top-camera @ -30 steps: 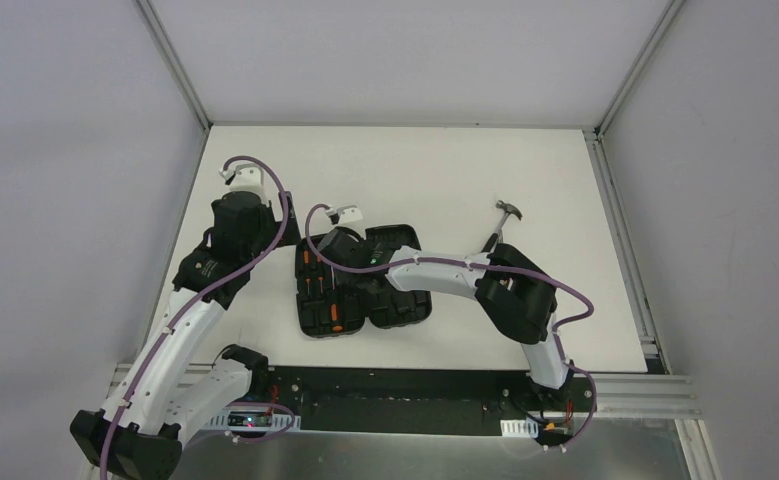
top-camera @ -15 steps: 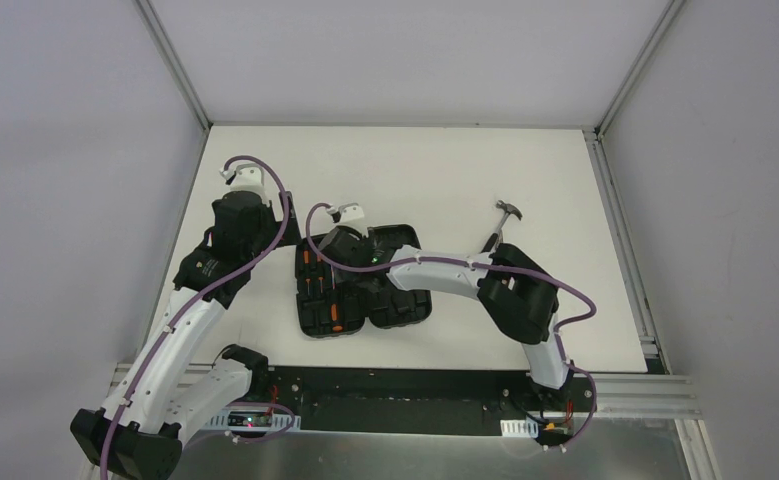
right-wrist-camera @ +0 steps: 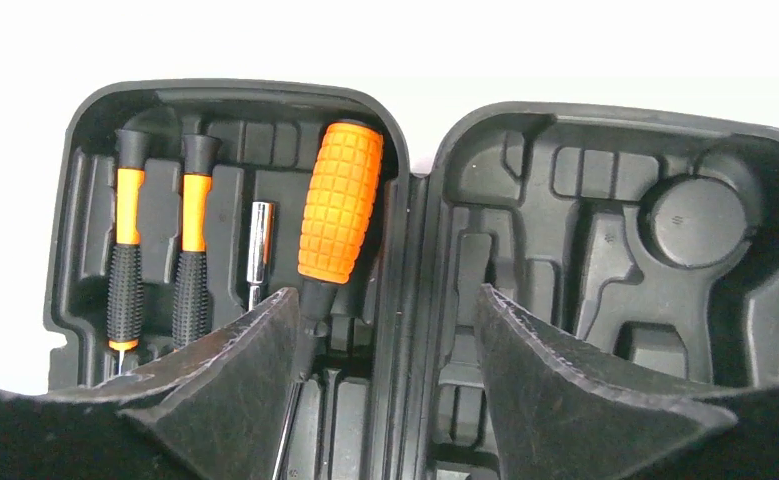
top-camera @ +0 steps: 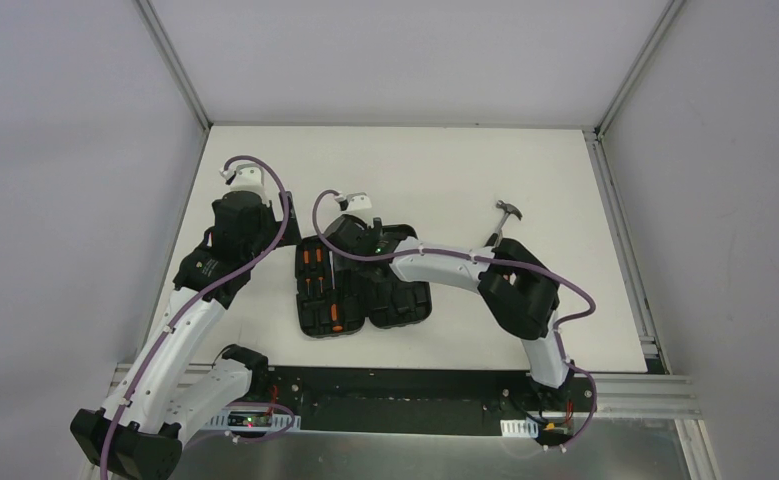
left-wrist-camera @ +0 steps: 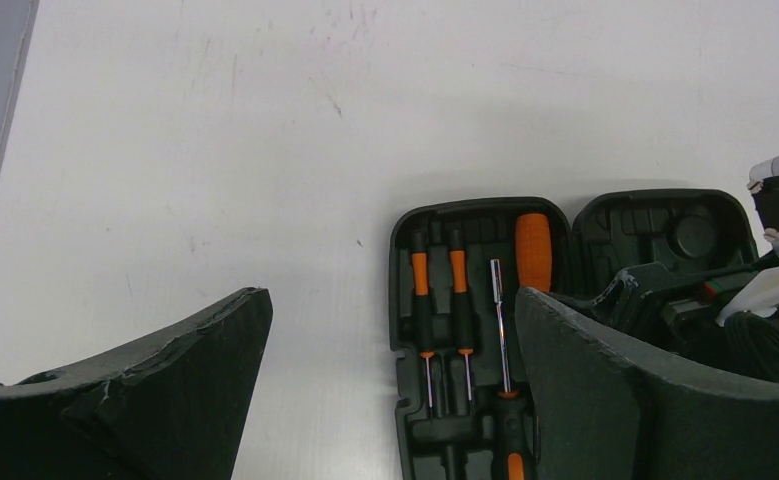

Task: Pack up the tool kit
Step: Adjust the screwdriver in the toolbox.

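Hovering over case (right-wrist-camera: 605,200) rim; right hand (right-wrist-camera: 387,295)

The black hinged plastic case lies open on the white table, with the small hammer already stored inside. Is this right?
No. The black hinged plastic case lies open on the white table, but the small hammer lies outside it; the top external view shows this.

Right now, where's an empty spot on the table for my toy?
The widest bare patch is the far strip of table, between the open case and the back edge. More room lies between the hammer and the right edge. Crowded: around the case, where the left gripper and right gripper are.
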`<control>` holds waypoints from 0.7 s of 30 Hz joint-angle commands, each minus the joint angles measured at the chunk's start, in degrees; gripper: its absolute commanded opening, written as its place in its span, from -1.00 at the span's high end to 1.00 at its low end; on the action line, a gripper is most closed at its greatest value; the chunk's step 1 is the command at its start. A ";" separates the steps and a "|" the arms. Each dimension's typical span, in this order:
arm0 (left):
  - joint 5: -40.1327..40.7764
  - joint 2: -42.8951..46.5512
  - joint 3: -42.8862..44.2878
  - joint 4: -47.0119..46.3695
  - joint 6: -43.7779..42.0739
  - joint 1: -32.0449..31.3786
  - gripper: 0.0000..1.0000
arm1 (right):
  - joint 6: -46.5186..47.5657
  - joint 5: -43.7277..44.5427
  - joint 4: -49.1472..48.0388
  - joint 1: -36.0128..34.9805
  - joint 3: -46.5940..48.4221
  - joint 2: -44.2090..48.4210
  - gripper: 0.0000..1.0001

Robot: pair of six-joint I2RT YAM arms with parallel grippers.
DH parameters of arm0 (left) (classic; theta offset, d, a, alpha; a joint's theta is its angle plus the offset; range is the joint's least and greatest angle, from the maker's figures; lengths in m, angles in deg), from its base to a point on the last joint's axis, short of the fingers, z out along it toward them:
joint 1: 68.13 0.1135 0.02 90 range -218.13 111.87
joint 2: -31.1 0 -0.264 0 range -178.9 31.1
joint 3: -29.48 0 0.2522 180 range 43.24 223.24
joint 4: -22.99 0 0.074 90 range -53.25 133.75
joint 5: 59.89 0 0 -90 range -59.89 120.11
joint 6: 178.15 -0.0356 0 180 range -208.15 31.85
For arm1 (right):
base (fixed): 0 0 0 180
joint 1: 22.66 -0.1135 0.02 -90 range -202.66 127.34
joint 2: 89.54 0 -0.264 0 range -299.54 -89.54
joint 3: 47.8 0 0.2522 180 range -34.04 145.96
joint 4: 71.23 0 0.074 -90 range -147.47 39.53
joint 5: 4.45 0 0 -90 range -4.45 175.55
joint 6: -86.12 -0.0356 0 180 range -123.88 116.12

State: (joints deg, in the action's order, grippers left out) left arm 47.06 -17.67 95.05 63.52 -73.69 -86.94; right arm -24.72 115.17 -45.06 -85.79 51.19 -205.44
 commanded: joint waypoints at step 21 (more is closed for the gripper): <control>-1.79 -0.21 -0.31 -1.82 0.92 -0.38 -0.91 | 4.12 -5.71 -1.98 1.31 -2.39 -0.34 -0.03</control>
State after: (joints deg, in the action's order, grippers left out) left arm 46.60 -17.70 95.05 63.52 -73.69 -86.94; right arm -22.07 112.03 -46.26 -85.18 51.04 -207.64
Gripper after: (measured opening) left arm 0.956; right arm 0.551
